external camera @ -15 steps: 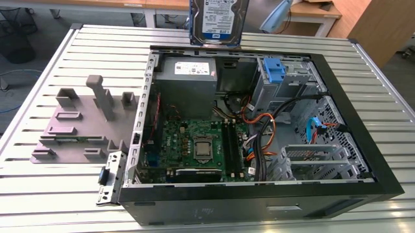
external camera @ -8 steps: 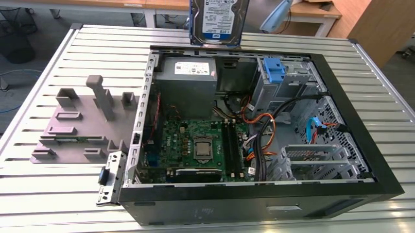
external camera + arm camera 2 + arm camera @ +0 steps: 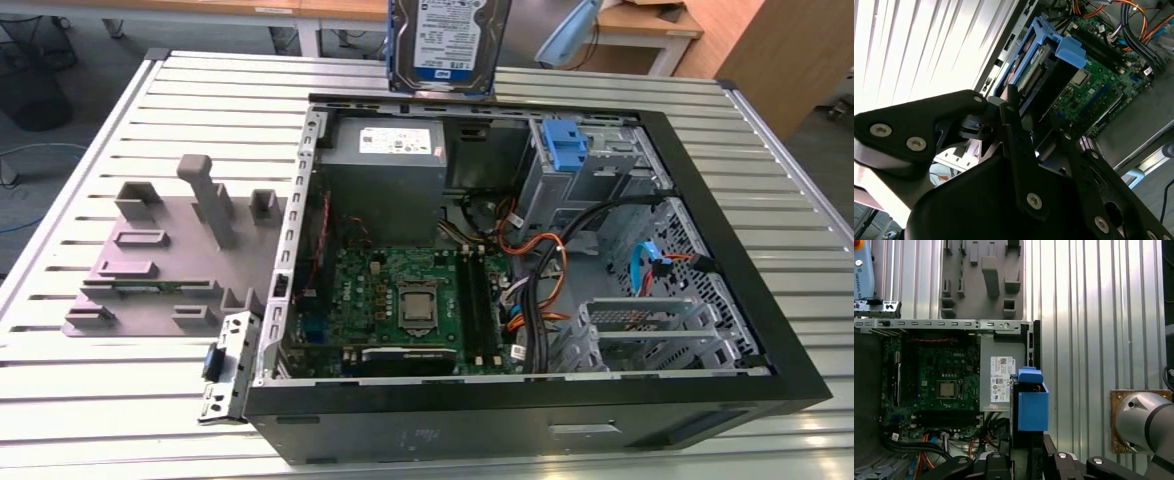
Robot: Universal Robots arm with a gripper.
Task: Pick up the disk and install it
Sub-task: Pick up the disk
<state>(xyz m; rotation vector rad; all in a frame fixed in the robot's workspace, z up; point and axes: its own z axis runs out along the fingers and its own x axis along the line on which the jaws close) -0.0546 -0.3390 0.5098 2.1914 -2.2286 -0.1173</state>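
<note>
I am gripping the disk point(image 3: 447, 48), glossy label point(image 3: 451, 22), blue plastic rails point(image 3: 1032, 407), in my matt black claw point(image 3: 1034, 125), shiny metal table point(image 3: 174, 90), grey plastic stand point(image 3: 160, 265).

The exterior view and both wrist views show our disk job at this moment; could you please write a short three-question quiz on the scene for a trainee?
1. True or false: the hard disk lies flat inside the computer case.
2. What stands on the slatted table at the exterior view's left of the case? A) a grey plastic stand B) a keyboard C) a monitor
3. Fill in: the gripper is shut on the ____.
Key: 1 false, it is held upright above the case; 2 A; 3 hard disk.
</note>
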